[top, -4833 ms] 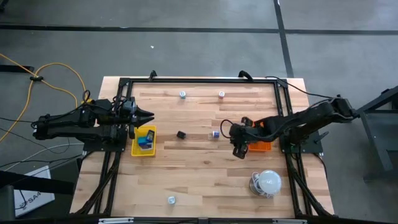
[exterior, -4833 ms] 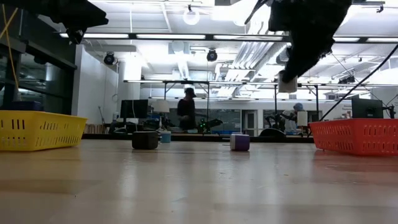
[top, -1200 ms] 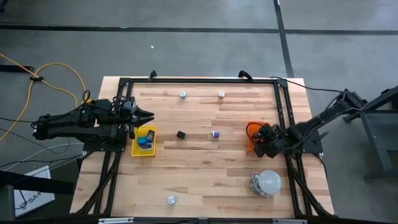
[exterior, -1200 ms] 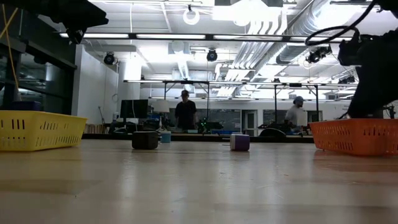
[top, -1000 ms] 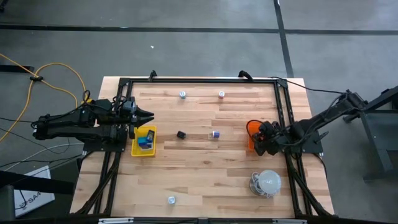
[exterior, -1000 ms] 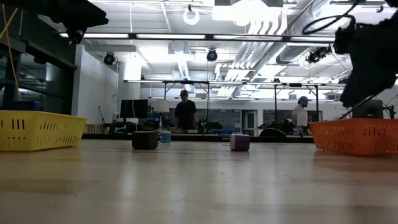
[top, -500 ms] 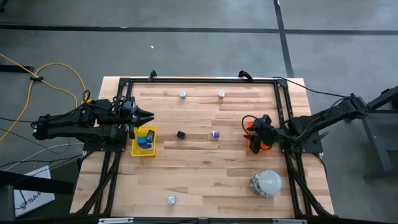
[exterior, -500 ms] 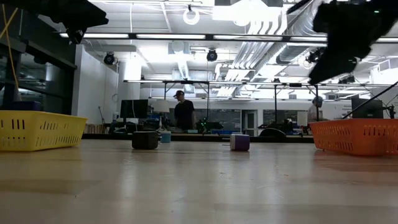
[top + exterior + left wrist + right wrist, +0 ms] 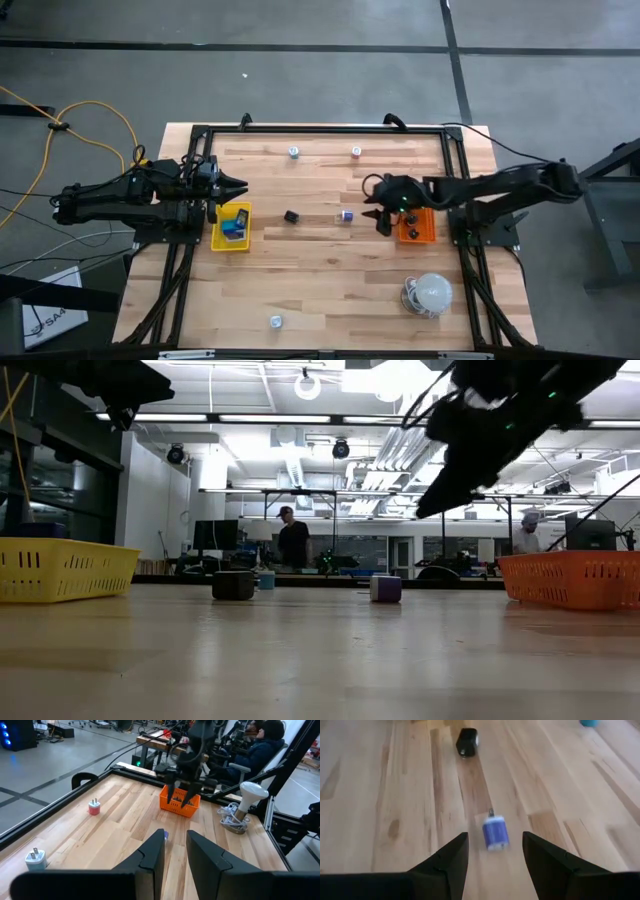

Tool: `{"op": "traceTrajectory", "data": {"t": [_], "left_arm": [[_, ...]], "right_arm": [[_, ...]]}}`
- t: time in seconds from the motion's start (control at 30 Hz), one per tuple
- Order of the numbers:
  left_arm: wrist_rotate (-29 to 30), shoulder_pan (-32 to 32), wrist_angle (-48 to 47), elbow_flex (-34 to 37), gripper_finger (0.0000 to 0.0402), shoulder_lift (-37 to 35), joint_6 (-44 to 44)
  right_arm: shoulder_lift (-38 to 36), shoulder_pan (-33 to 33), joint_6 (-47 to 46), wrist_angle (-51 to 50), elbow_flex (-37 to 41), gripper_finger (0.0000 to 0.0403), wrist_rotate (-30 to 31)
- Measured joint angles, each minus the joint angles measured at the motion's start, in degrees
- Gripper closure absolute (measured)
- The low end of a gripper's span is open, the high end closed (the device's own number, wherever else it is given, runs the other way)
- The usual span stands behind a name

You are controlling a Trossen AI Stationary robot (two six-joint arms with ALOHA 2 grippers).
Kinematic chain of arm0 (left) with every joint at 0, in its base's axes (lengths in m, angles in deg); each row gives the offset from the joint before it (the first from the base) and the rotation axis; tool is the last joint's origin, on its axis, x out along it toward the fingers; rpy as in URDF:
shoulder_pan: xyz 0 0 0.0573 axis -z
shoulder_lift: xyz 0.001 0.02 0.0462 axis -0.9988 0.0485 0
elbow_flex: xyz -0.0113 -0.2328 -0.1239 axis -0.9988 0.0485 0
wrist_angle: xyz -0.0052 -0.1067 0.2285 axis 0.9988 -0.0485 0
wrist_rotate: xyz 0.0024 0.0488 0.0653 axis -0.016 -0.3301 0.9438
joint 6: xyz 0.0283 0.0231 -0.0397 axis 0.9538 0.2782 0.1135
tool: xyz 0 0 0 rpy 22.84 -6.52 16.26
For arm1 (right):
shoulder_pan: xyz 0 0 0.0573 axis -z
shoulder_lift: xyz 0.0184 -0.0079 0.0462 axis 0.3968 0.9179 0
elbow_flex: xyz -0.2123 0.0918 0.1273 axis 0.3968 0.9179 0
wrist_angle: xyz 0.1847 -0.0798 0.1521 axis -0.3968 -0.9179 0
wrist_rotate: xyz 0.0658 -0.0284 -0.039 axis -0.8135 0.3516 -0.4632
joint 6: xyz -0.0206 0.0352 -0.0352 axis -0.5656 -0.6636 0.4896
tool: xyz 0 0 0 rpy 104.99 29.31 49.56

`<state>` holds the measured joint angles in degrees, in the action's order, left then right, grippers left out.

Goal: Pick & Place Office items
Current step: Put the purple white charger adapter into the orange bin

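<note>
Small office items lie scattered on the wooden table. A blue-purple piece [image 9: 346, 215] [image 9: 495, 833] and a black block [image 9: 291, 216] [image 9: 466, 741] rest near the middle. Two small plug-like bits [image 9: 294, 152] [image 9: 356, 152] sit by the far edge, and one [image 9: 275, 321] by the near edge. My right gripper [image 9: 379, 207] [image 9: 495, 851] hovers open, just right of the blue-purple piece and left of the orange tray [image 9: 416, 226]. My left gripper [image 9: 236, 185] [image 9: 175, 847] waits open above the far end of the yellow tray [image 9: 231, 228], which holds blue and dark pieces.
A white dome with a coiled cable [image 9: 431, 293] stands near the table's near right corner. A black metal frame [image 9: 320, 128] runs around the table's edges. People show in the room beyond the table in the low view and the left wrist view.
My right gripper has moved from the orange tray and swung toward the table's left, stopping above the bare wood beside the blue-purple piece. The items and both trays have stayed where they were.
</note>
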<state>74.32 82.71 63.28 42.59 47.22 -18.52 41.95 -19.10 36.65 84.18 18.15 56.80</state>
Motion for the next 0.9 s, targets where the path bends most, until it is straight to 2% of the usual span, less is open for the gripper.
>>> {"op": "traceTrajectory", "data": {"t": [0.13, 0.4, 0.9], "left_arm": [[0.00, -0.02, 0.00, 0.00, 0.0324, 0.00, 0.00], [-0.02, -0.02, 0.00, 0.00, 0.0324, 0.02, 0.00], [-0.01, -0.01, 0.00, 0.00, 0.0324, 0.02, 0.00]], "right_arm": [[6.03, 2.53, 4.93, 6.68, 0.00, 0.0229, -3.47], [13.59, 2.98, 9.23, 13.71, 0.02, 0.0229, -3.93], [14.17, 1.45, 10.12, 14.66, 0.04, 0.0229, -3.27]]}}
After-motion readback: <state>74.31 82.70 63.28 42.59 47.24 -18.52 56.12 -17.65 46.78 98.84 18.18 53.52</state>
